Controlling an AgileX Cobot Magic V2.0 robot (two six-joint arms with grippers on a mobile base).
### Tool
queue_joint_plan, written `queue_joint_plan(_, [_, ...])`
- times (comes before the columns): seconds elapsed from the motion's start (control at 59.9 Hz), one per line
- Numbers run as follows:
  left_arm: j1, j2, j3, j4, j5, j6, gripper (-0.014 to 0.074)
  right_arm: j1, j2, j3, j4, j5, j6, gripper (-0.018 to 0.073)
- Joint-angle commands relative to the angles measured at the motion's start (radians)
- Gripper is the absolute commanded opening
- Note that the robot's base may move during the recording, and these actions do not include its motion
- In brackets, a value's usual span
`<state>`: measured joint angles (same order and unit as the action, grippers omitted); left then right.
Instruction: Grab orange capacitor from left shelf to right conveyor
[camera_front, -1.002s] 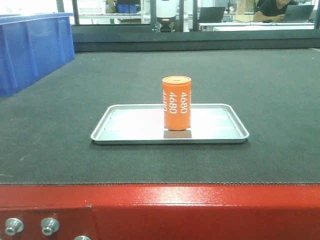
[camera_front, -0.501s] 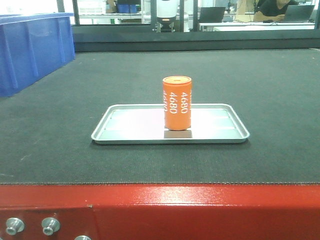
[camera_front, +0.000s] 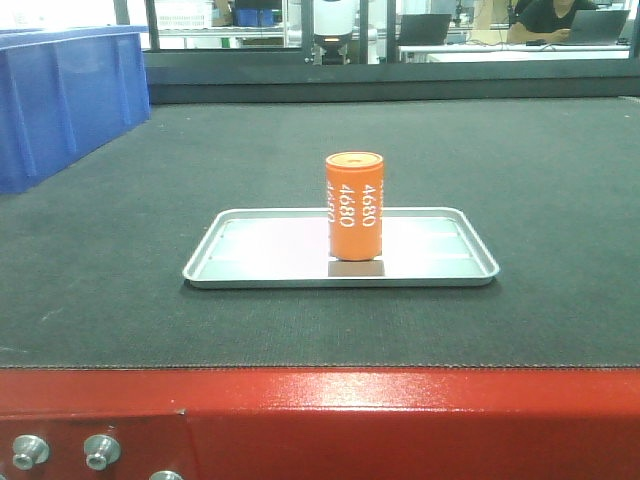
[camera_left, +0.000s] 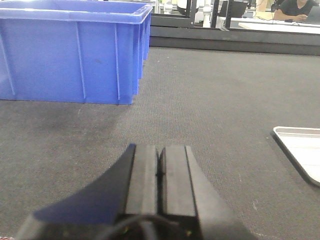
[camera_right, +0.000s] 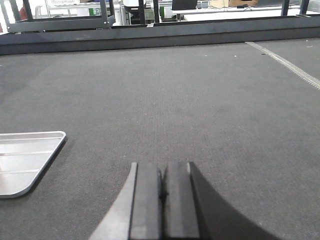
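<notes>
The orange capacitor is standing upright in the silver tray on the right conveyor, sitting unchanged from before. Left claw and right claw are hovering closed, empty.

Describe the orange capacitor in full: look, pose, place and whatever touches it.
The orange capacitor is a small cylinder with a smooth orange skin, white "4680" printed vertically and repeated round its side, and a flat orange top with a slightly raised rim. It stands upright, a little right of the middle of the shallow silver tray, which mirrors its base. The tray lies on the dark textured conveyor belt. Only the tray touches it; no gripper is near it, and neither wrist view shows it.
</notes>
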<state>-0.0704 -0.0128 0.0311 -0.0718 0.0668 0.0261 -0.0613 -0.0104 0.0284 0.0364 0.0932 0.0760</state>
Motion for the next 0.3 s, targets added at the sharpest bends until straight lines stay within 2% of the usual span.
queue_joint_plan(0.0, [-0.005, -0.011, -0.003, -0.002, -0.091, -0.002, -0.0127, -0.006, -0.014, -0.005, 0.0, -0.093, -0.006, 0.0055])
queue_joint_plan(0.284, [-0.005, -0.011, -0.003, -0.002, -0.091, -0.002, -0.0127, -0.006, -0.014, -0.005, 0.0, -0.093, -0.006, 0.0055])
